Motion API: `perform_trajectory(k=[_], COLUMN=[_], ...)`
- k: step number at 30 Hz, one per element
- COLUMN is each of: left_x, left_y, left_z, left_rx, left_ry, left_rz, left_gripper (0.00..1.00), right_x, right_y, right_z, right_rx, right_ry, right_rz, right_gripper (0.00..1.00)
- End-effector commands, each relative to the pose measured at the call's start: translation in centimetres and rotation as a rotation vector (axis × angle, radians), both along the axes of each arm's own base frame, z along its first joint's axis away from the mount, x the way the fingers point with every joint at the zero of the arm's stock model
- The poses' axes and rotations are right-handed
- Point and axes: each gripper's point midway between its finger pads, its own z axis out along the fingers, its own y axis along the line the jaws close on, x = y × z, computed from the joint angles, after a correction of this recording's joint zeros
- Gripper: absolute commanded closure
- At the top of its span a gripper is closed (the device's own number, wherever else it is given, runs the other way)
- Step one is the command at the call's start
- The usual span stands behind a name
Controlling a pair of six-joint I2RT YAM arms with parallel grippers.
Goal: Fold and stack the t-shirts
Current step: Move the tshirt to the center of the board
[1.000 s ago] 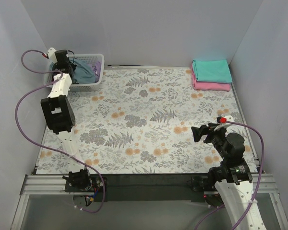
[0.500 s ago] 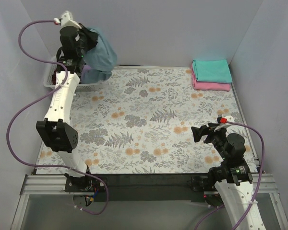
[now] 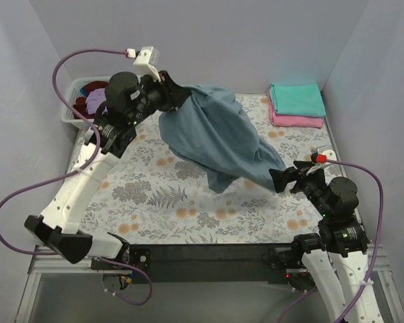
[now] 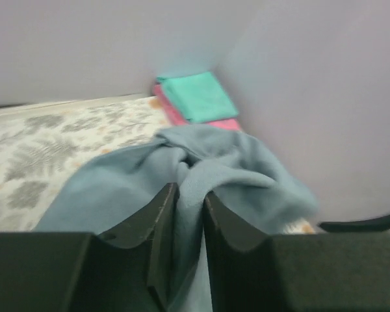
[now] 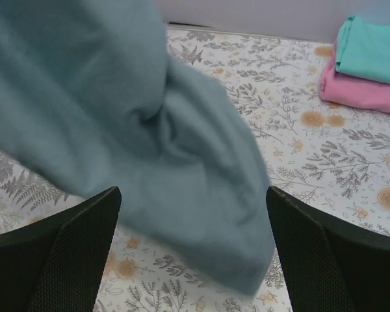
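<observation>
Surface: floral-printed tabletop (image 3: 155, 202), grey walls around.
Left gripper (image 4: 190, 193): pinching large slate-blue cotton t-shirt (image 3: 215, 138), swung out of white lattice basket (image 3: 69, 111) over tabletop.
Right gripper (image 5: 192, 195): fingers spread, above tabletop.

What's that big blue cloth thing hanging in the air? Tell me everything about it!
It is a big blue-grey shirt, soft and plain like cotton. It is crumpled and unfolded, bunched at the top where the left hand pinches it, and it hangs slanting down over the flowery table toward the open right hand. Whether it touches the table or that hand cannot be told.
</observation>
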Motion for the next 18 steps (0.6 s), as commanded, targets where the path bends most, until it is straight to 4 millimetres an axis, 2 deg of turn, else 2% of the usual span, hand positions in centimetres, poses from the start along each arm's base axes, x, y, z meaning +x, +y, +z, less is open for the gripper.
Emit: perform_trajectory(k=[1,2,3,5,6,8,10,12,14,15,17,18], left_x=[2.3,3.2,3.4,2.9,2.3,0.7,-0.9,-2.9,-4.2,-5.2,-6.1,-6.9], left_y=[6.4,10.2,11.8,14.1,14.6,14.6,13.1,12.1,11.5,11.8,11.7,12.2], left_z=[-7.6,-9.2,-11.1,-16.2,-18.0,-21.1,-23.0,-25.8,-27.6,-29.3,-30.6,-32.2], left_rx=[0.234,0.313,0.372,0.483,0.485,0.476,0.391,0.355,0.336,0.351,0.337,0.352], left_ry=[0.031,0.042,0.066,0.15,0.195,0.269,0.345,0.419,0.472,0.511,0.552,0.583], left_rz=[0.312,0.518,0.591,0.688,0.71,0.681,0.608,0.527,0.485,0.473,0.468,0.481], left_gripper=[0.76,0.66,0.5,0.4,0.33,0.31,0.31,0.31,0.31,0.31,0.32,0.31], right_x=[-0.3,-0.7,-0.7,-0.5,-0.4,-0.6,-0.7,-0.8,-1.2,-1.3,-1.3,-1.6], right_y=[0.8,1.7,2.1,2.4,2.4,2.9,3.2,3.8,4.6,4.9,5.0,5.4], right_z=[0.4,0.3,-0.2,-1.2,-2.1,-3.6,-5.0,-6.6,-8.2,-8.7,-10.1,-10.6], right_rx=[0.005,0.012,0.013,0.03,0.04,0.029,0.04,0.047,0.038,0.031,-0.001,-0.019], right_ry=[0.036,0.046,0.066,0.112,0.15,0.216,0.288,0.376,0.46,0.483,0.538,0.554], right_rz=[0.049,0.103,0.13,0.138,0.127,0.16,0.168,0.2,0.267,0.284,0.29,0.305], right_gripper=[0.01,0.02,0.02,0.02,0.01,0.02,0.02,0.02,0.02,0.02,0.02,0.02])
